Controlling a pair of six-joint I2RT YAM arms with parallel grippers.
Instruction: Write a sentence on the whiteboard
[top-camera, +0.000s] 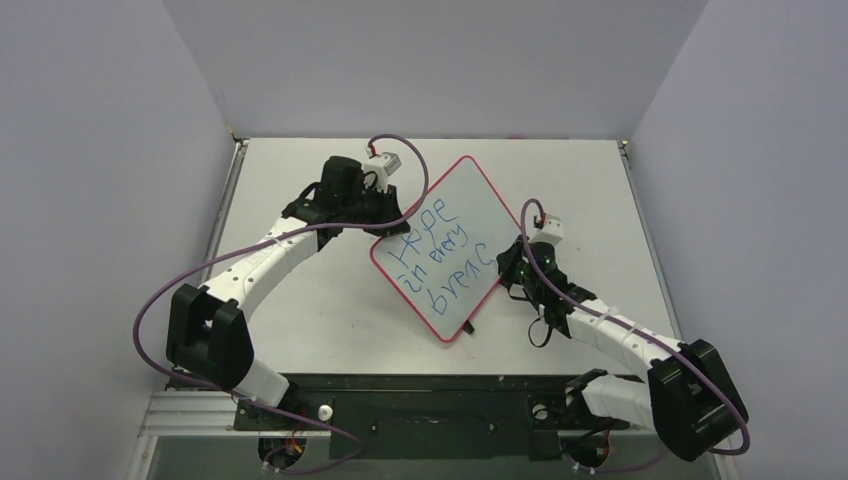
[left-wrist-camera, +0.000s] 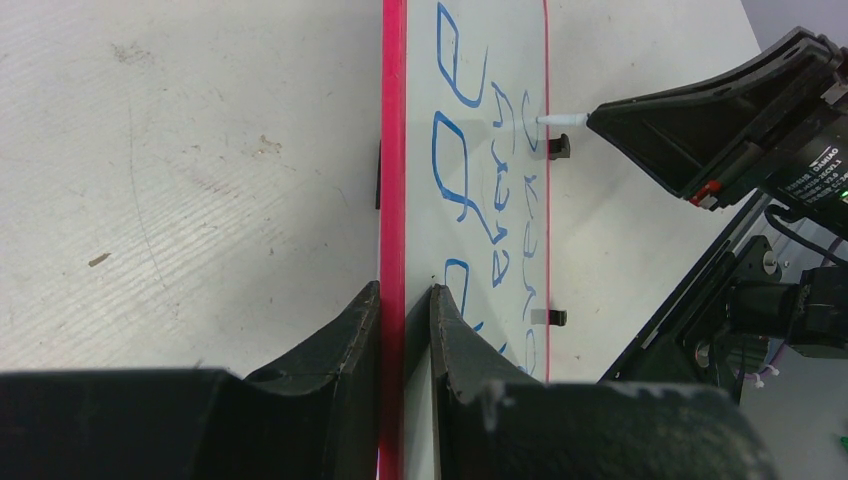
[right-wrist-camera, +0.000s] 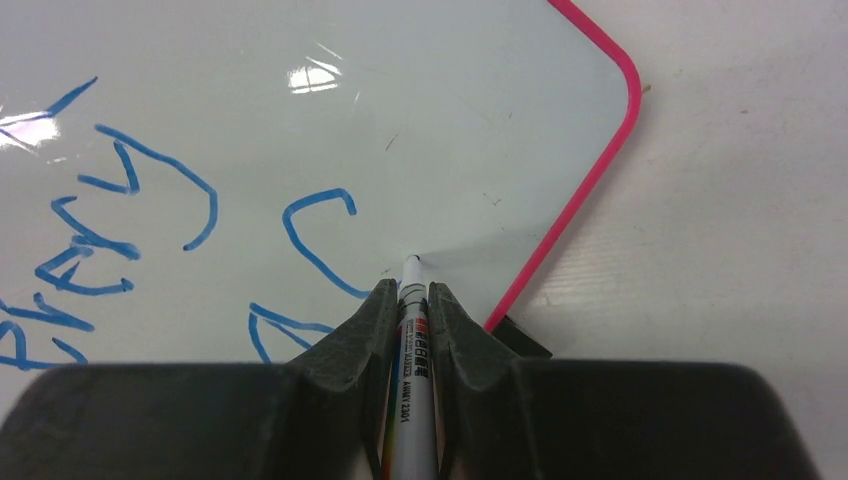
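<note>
- The whiteboard (top-camera: 470, 200) is held up at a tilt, cornerwise, at the centre of the top view.
- The sentence (top-camera: 440, 255) runs across it in three blue lines.
- The left hand (left-wrist-camera: 405, 300) pinches the whiteboard's red rim.
- The right hand (right-wrist-camera: 410, 290) grips a marker (right-wrist-camera: 413, 345), its tip at the whiteboard just right of the last letter.

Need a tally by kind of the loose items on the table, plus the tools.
Whiteboard: 1
Marker: 1
Black clips on the board's edge: 2
Tools: 2 (left tool, right tool)
Total: 6
</note>
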